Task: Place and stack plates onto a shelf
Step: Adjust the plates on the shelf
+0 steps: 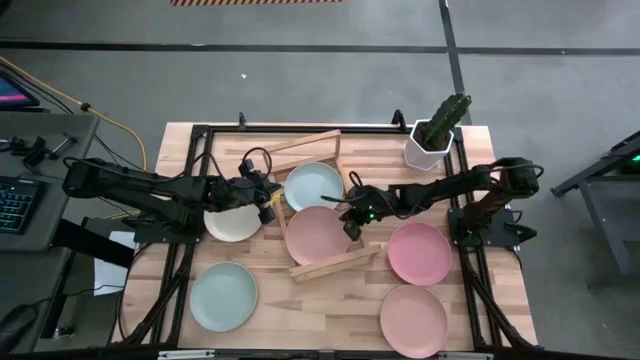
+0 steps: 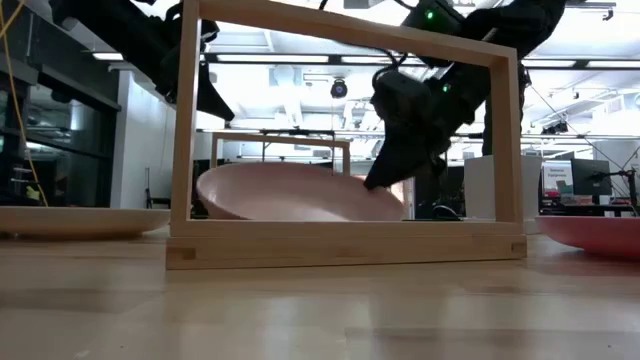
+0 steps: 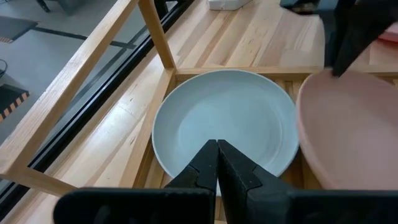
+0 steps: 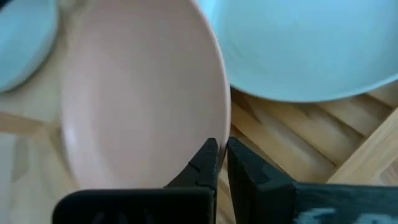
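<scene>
The shelf (image 1: pixel 322 268) is a light wooden slatted rack lying askew mid-table. A mint plate (image 1: pixel 313 185) lies in its far half and a pink plate (image 1: pixel 315 237) in its near half. My right gripper (image 1: pixel 352 222) is shut at the pink plate's right rim. My left gripper (image 1: pixel 268 197) is shut and sits at the mint plate's (image 3: pixel 224 121) left rim. A cream plate (image 1: pixel 232 222) lies under my left arm. On the table lie another mint plate (image 1: pixel 223 295) and two pink plates (image 1: pixel 419 252) (image 1: pixel 413 315). My right gripper (image 4: pixel 222 149) pinches the pink plate's rim (image 4: pixel 219 118) on its right side between the two fingers, slanting down from the table's right. The plate (image 2: pixel 300 192) sits low inside the shelf frame; the front rail hides its underside. My left gripper (image 3: pixel 217 149) hovers shut over the mint plate's rim; whether it touches, I cannot tell.
A white pot with a cactus (image 1: pixel 432 138) stands at the table's far right corner. The shelf's raised frame (image 2: pixel 345 30) stands upright around the plates. Black frame rails run along the table's left and right sides. A keyboard and a desk lie beyond the left edge.
</scene>
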Controlling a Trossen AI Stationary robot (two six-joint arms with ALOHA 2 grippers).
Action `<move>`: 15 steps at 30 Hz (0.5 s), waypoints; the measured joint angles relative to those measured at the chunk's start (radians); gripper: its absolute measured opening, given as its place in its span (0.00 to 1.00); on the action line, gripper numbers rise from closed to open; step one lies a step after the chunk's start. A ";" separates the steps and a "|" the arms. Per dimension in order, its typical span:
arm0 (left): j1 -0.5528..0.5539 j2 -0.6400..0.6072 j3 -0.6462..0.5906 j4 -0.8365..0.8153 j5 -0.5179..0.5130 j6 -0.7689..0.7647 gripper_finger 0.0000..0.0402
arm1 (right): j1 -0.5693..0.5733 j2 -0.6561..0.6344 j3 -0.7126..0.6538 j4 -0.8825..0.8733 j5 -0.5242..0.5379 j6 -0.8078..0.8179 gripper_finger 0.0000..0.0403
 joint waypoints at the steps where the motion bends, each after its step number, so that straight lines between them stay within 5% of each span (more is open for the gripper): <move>1: 0.000 0.000 0.000 0.000 0.001 0.000 0.00 | -0.003 -0.020 0.000 -0.015 -0.004 -0.006 0.00; 15: 0.000 0.000 0.000 0.010 0.007 0.000 0.00 | -0.055 -0.212 0.000 -0.143 -0.089 0.002 0.00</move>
